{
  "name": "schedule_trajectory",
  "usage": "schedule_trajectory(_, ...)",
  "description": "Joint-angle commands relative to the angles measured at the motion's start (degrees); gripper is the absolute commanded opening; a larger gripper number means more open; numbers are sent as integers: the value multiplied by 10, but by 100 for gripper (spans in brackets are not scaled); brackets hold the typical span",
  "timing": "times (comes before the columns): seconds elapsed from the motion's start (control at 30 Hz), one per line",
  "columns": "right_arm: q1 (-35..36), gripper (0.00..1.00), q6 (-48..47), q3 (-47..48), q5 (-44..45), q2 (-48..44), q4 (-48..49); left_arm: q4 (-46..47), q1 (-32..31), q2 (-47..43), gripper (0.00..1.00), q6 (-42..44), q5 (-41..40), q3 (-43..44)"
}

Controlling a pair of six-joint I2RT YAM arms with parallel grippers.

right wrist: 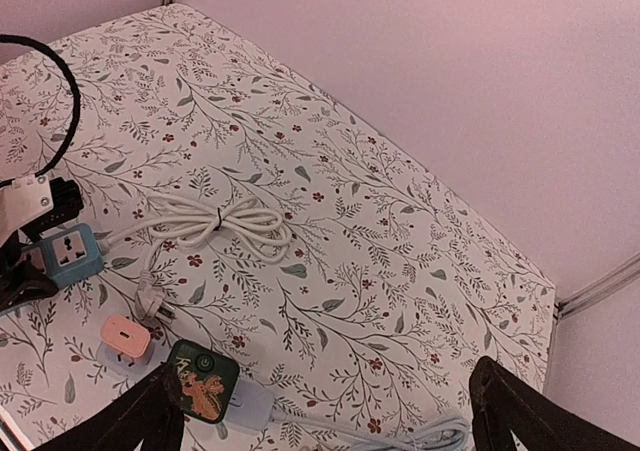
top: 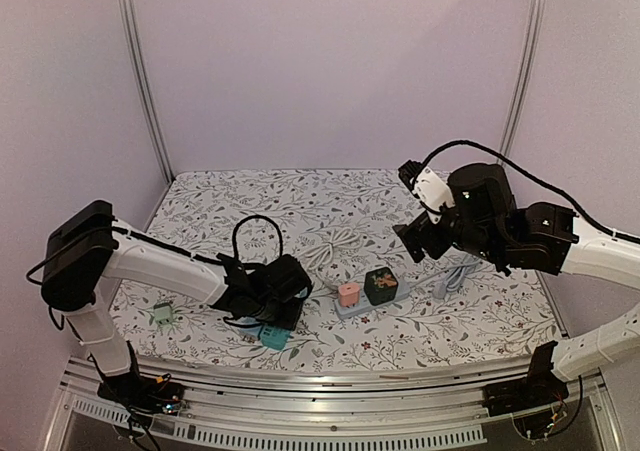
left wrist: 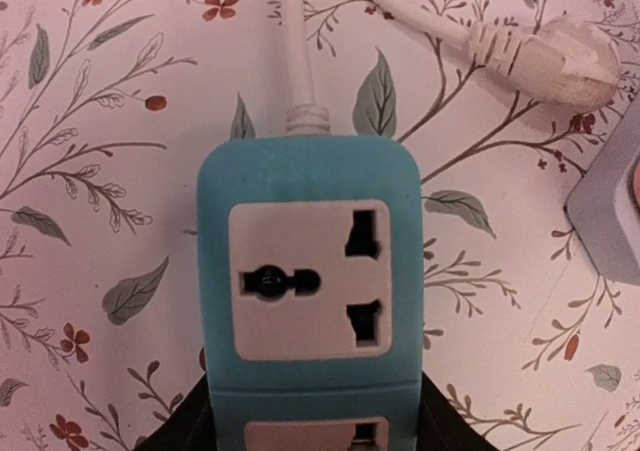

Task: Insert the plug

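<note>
My left gripper (top: 268,311) is low on the table, its fingers (left wrist: 178,426) pressed against both sides of a teal power strip (left wrist: 308,291), whose empty white socket faces up. The strip's white cable runs to a bundled coil (top: 335,246) and ends in a white plug (left wrist: 560,61) lying flat on the cloth just past the strip. The plug also shows in the right wrist view (right wrist: 150,301). My right gripper (top: 412,239) hangs high over the right side, open and empty, with its fingers (right wrist: 530,416) wide apart.
A grey power strip (top: 410,289) lies at centre with a pink adapter (top: 348,293) and a dark green adapter (top: 380,285) plugged in. Its grey cable (top: 455,276) trails right. A small green adapter (top: 162,314) lies at the front left. Walls enclose the floral-cloth table.
</note>
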Motion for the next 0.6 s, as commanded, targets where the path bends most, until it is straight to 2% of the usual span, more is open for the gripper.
schedule_trajectory(0.0,-3,99,2,5,35,-15,-9,7,-17,34,42,44,38,17)
schedule_trajectory(0.57,-3,99,-9,-10,67,-61,-9,10,-40,113,38,200,165,120)
